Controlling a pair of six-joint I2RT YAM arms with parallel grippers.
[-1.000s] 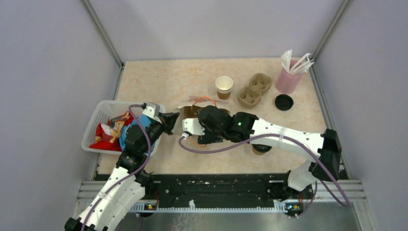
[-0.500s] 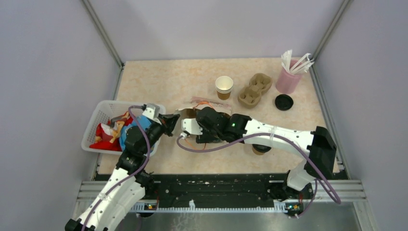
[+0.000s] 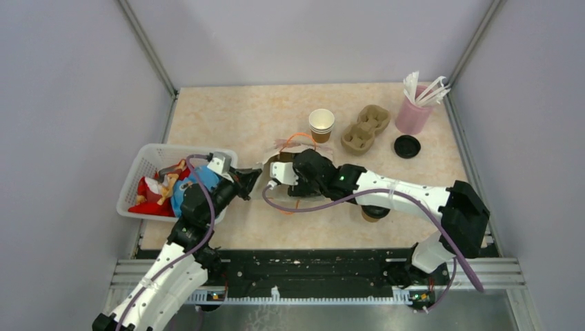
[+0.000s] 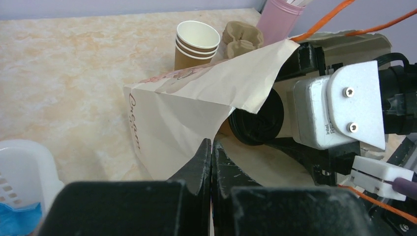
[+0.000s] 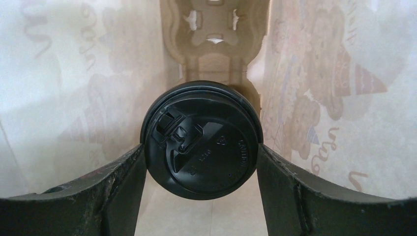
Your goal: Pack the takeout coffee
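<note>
Right gripper moved farther, lidded cup inside bag; left gripper pinches bag edge

- I'm working in a robotics lab cell: plain pale panels close in the marble-look table on three sides.
- Metal frame posts rise from the table's far corners.
- Along the table's near edge, a black mounting rail carries my left arm and right arm, with purple cables trailing.
</note>
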